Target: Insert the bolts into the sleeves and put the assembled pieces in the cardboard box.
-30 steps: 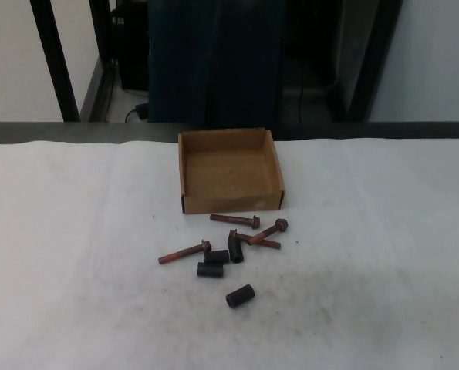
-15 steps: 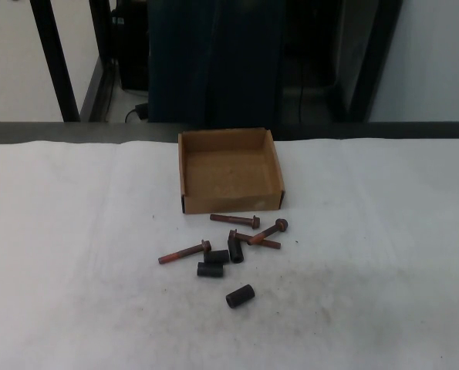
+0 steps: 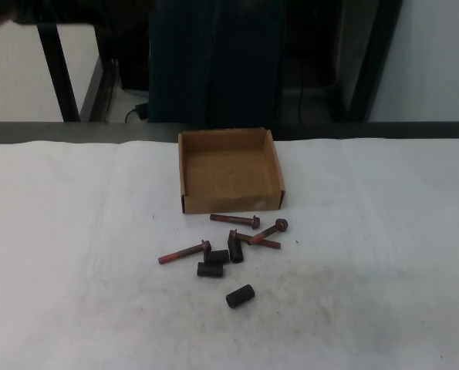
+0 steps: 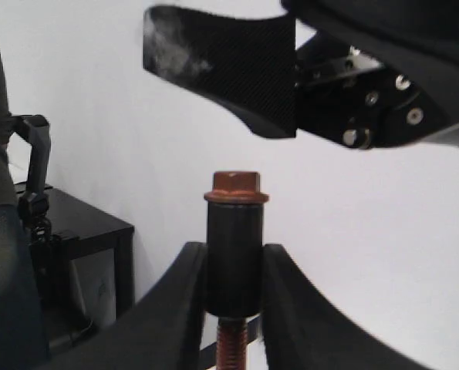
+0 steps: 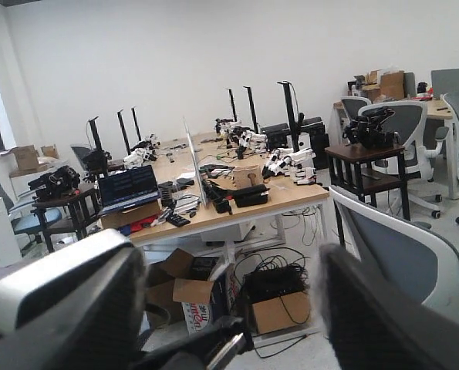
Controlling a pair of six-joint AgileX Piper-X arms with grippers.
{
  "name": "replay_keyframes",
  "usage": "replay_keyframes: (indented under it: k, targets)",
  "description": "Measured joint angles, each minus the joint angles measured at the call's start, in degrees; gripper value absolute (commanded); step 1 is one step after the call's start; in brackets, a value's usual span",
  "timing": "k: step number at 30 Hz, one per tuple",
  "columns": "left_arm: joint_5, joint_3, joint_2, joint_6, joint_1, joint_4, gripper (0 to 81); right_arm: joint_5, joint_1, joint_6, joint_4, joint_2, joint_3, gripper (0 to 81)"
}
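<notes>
In the left wrist view my left gripper (image 4: pixel 234 258) is shut on a black sleeve (image 4: pixel 234 254) held upright. A rusty bolt passes through it, with its head (image 4: pixel 235 185) on top and its thread (image 4: pixel 232 344) below. A black finger (image 4: pixel 229 65) of the other arm's gripper hangs just above the bolt head, apart from it. My right gripper (image 5: pixel 229 308) is open and holds nothing, facing out into the room. On the bench the cardboard box (image 3: pixel 271 166) has nothing inside. In front of it lie several loose bolts (image 3: pixel 234 220) and several black sleeves (image 3: pixel 241 296).
A white cloth (image 3: pixel 383 254) covers the bench, with wide free room left and right of the parts. Dark posts and furniture (image 3: pixel 214 62) stand behind the bench's far edge. The room beyond shows desks, chairs and boxes (image 5: pixel 237 193).
A dark shape has come into the top left corner of the high view. The box, bolts and sleeves on the bench have not moved.
</notes>
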Motion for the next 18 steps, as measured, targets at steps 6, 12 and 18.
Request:
replay_keyframes:
  k: [6, 12, 18]
  targets:
    - [-1.1, 0.0, 3.2, 0.5, 0.0, 3.7, 0.8, 1.1, -0.7, -1.7, 0.0, -1.4, 0.0, 59.9]
    - [-6.2, 0.0, 10.6, -2.5, 0.0, 5.2, 0.8, 2.9, -3.0, -4.6, 2.4, -4.3, 0.0, 55.0]
    - [-9.6, 0.0, 16.8, -5.3, 0.0, 3.3, 0.8, 4.6, -7.9, -10.9, 12.0, -9.8, 0.0, 37.5]
